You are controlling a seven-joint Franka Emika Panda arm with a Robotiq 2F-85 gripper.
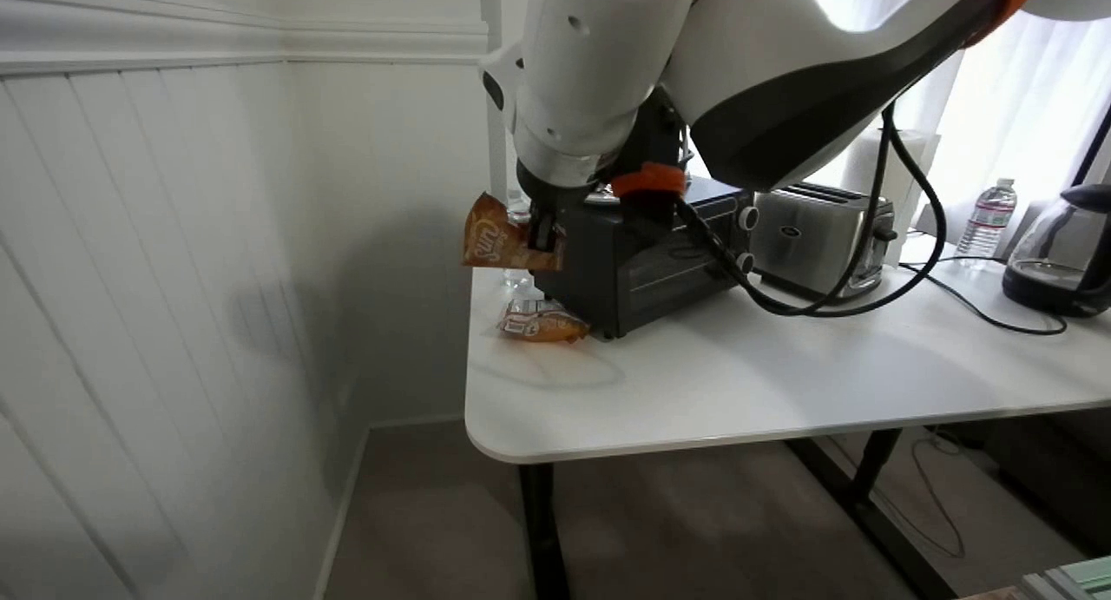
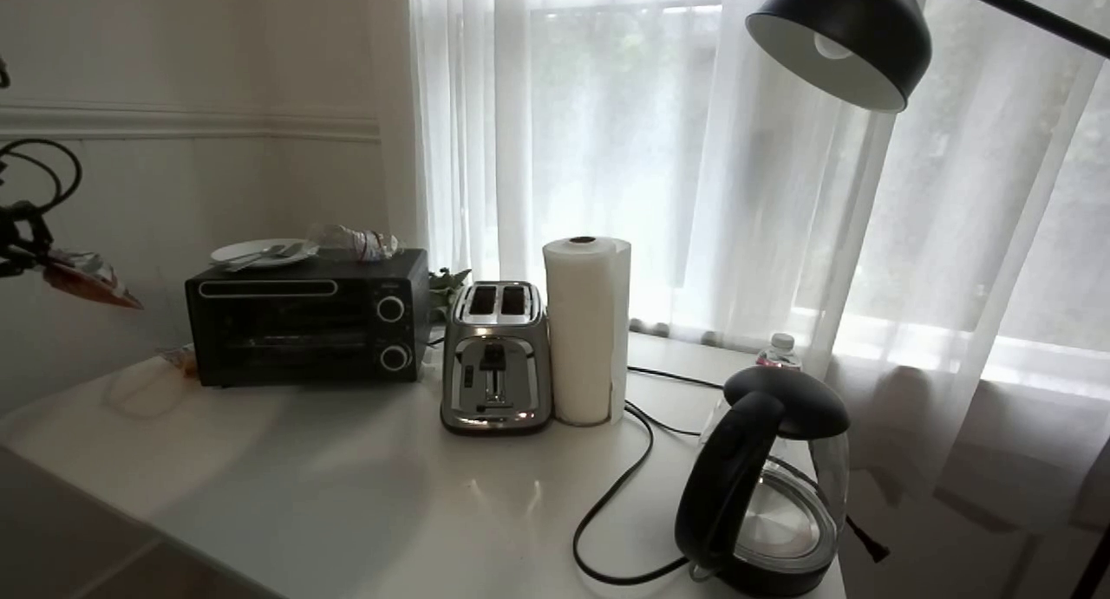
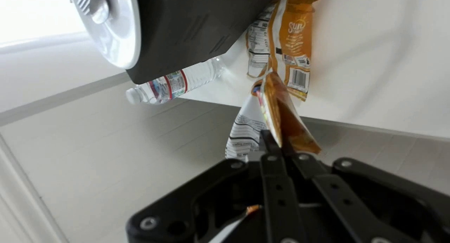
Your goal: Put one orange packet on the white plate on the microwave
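My gripper (image 1: 545, 231) is shut on an orange packet (image 1: 493, 237) and holds it in the air above the table's end. In an exterior view the gripper (image 2: 33, 257) and held packet (image 2: 94, 280) are left of the microwave (image 2: 286, 335) and apart from it. In the wrist view the packet (image 3: 293, 125) is pinched between the fingertips (image 3: 277, 146). The white plate (image 2: 227, 252) lies on top of the microwave with cutlery on it; its rim (image 3: 133, 35) also shows in the wrist view. Another orange packet lies on the table beside the microwave.
A clear plastic bottle (image 2: 351, 242) lies on the microwave, right of the plate. A water bottle (image 3: 172, 84) stands behind the microwave's side. A silver toaster (image 2: 496, 374), paper towel roll (image 2: 583, 330) and kettle (image 2: 763, 495) stand further along. A wall (image 1: 174, 279) is near the table's end.
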